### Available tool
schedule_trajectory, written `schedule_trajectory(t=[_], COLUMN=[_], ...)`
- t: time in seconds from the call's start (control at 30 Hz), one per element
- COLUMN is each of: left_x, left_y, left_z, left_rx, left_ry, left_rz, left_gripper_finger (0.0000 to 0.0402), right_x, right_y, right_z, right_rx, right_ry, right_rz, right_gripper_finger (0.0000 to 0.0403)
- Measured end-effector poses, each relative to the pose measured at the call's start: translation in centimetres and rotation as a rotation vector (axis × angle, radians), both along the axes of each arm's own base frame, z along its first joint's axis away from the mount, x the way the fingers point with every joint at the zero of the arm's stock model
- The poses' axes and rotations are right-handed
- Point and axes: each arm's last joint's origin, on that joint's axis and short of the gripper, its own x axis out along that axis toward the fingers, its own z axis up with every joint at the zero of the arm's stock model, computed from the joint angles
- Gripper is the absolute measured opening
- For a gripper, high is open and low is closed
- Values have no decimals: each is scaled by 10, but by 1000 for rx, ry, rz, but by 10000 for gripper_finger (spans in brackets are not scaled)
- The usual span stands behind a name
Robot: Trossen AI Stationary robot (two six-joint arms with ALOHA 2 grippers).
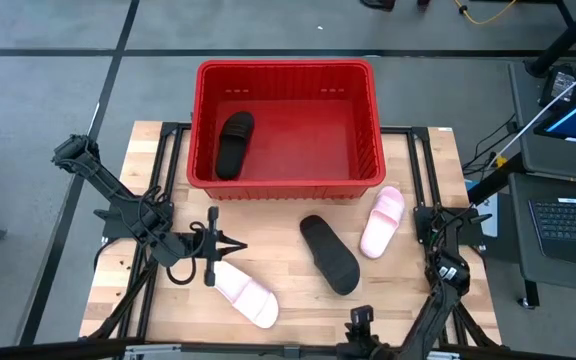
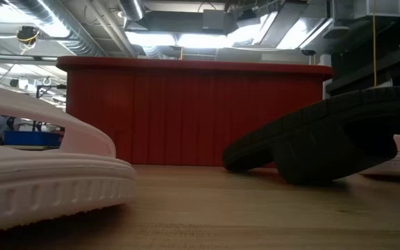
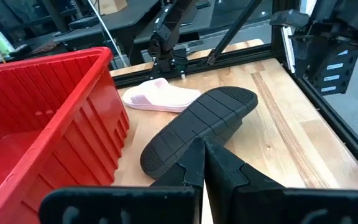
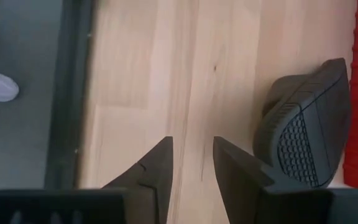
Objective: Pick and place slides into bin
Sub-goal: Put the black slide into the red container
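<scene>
counting one black slide (image 1: 234, 144) in the bin (image 1: 286, 70) at 12 o'clock; black slide (image 1: 330, 254) and two pink slides (image 1: 246, 291) (image 1: 382, 221) were left on the worktop (image 1: 278, 240). left tool (image 1: 211, 246) pinched shut, empty, near the 7 o'clock pink one. right tool (image 4: 191, 163) slightly parted, empty, at 5 o'clock.

We see two matte black jointed arms with looping black cables. The left claw (image 1: 211, 247) ends in slim dark fingers (image 3: 194, 165); the right claw (image 4: 191, 163) has broad, wedge-shaped black fingers (image 4: 151, 171).
</scene>
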Motion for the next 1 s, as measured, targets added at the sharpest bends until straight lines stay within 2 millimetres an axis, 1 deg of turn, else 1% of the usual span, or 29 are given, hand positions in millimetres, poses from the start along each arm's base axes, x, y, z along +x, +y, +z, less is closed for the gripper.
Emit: schedule_trajectory(t=[0.2, 0.37, 0.5, 0.63, 0.7, 0.87, 1.0], left_x=[0, 0, 0, -1, -1, -1, -1], left_y=[0, 0, 0, 1, 1, 1, 1], left_z=[0, 0, 0, -2, -3, -3, -3], left_rx=[1, 2, 6, 19, 23, 24, 24], left_ry=[0, 1, 5, 21, 26, 26, 25], left_rz=[0, 0, 0, -1, 0, 2, 4], left_gripper_finger=[8, 6, 8, 10, 10, 12, 13], right_x=[7, 5, 1, -4, -5, -5, -5], right_y=[-7, -10, -15, -22, -24, -27, -28], right_z=[0, -11, -28, -45, -51, -52, -46], right_rx=[-18, -53, -92, -134, -144, -140, -121], right_ry=[2, 19, 31, 36, 32, 18, 2], right_rz=[-21, -32, -89, -158, -191, -229, -246], right_gripper_finger=[115, 126, 157, 201, 226, 272, 281])
